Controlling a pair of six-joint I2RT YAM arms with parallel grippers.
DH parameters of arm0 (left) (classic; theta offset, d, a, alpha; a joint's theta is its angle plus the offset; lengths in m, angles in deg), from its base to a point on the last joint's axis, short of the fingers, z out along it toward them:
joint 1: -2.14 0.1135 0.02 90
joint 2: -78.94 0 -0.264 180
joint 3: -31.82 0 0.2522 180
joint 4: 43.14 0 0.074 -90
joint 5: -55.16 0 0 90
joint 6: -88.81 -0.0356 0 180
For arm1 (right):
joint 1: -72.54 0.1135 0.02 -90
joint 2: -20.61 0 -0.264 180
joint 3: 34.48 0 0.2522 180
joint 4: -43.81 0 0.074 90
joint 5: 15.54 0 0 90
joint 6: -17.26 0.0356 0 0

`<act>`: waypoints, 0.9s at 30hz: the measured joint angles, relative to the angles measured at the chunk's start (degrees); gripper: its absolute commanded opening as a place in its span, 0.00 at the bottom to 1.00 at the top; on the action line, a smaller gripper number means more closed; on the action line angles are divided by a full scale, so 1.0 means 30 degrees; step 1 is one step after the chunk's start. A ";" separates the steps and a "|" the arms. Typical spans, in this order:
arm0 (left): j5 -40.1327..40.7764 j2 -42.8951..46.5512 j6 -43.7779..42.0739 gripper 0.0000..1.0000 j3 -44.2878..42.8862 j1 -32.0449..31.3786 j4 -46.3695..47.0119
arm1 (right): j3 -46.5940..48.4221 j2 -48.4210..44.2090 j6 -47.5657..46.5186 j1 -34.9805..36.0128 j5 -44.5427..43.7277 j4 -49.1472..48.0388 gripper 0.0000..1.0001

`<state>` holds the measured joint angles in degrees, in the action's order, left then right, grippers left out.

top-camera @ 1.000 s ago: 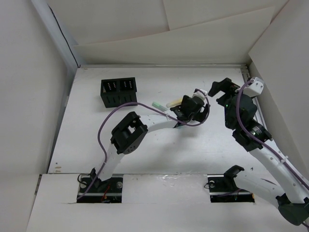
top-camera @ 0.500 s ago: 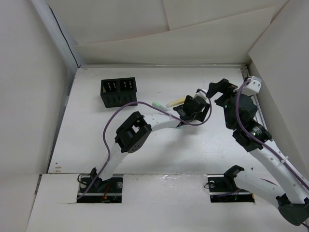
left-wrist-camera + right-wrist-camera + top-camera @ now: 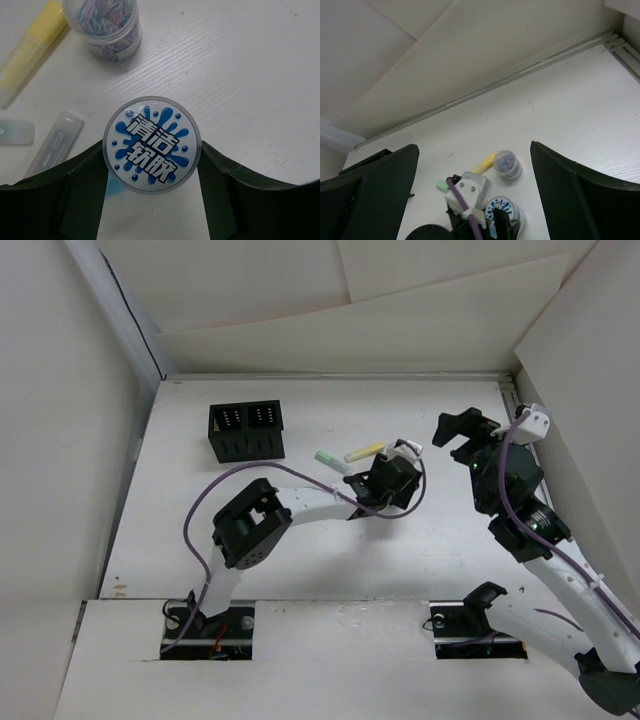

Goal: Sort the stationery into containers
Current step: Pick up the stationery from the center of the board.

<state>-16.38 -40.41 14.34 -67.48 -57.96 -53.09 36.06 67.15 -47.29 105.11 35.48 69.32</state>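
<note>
The black organizer (image 3: pixel 245 430) stands at the back left. A pale green marker (image 3: pixel 329 459) and a yellow marker (image 3: pixel 364 451) lie mid-table. My left gripper (image 3: pixel 385 485) sits just near of them, its jaws closed against both sides of a round tub with a blue splash label (image 3: pixel 151 142). In the left wrist view the gripper (image 3: pixel 152 165) also shows the yellow marker (image 3: pixel 30 50), a pinkish-grey marker (image 3: pixel 55 142) and a clear jar of coloured clips (image 3: pixel 103 25). My right gripper (image 3: pixel 462 430) is open and empty, raised to the right of the pile.
The right wrist view looks down on the left wrist, the clip jar (image 3: pixel 507 164), the yellow marker (image 3: pixel 484 163) and the green marker's end (image 3: pixel 441 185). White walls close the back, left and right. A purple cable (image 3: pixel 230 485) loops over the left arm.
My left gripper has drawn back toward the near side and slightly left, away from the yellow marker. My right gripper has shifted a little to the right.
</note>
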 measured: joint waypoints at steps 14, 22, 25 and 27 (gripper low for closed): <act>0.1399 0.9500 0.2900 0.43 0.2812 0.5078 0.0685 | -0.0474 0.0321 0.0022 -0.0131 0.0306 -0.0379 0.94; 0.2528 1.0389 0.6091 0.44 0.5158 1.3500 0.0648 | -0.0889 0.2215 0.0299 -0.0146 0.2259 -0.1224 0.11; 0.3053 1.0178 0.6535 0.44 0.5151 1.4732 0.0058 | -0.0976 0.3031 0.0335 -0.0138 0.2667 -0.1472 0.15; 0.3293 1.0120 0.6637 0.44 0.5144 1.5067 -0.0204 | -0.0998 0.3490 0.0357 -0.0138 0.2820 -0.1494 0.20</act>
<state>-6.50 -10.05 34.25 -52.05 -12.76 -53.70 33.06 77.62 -46.22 104.70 43.94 64.84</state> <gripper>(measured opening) 0.596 0.168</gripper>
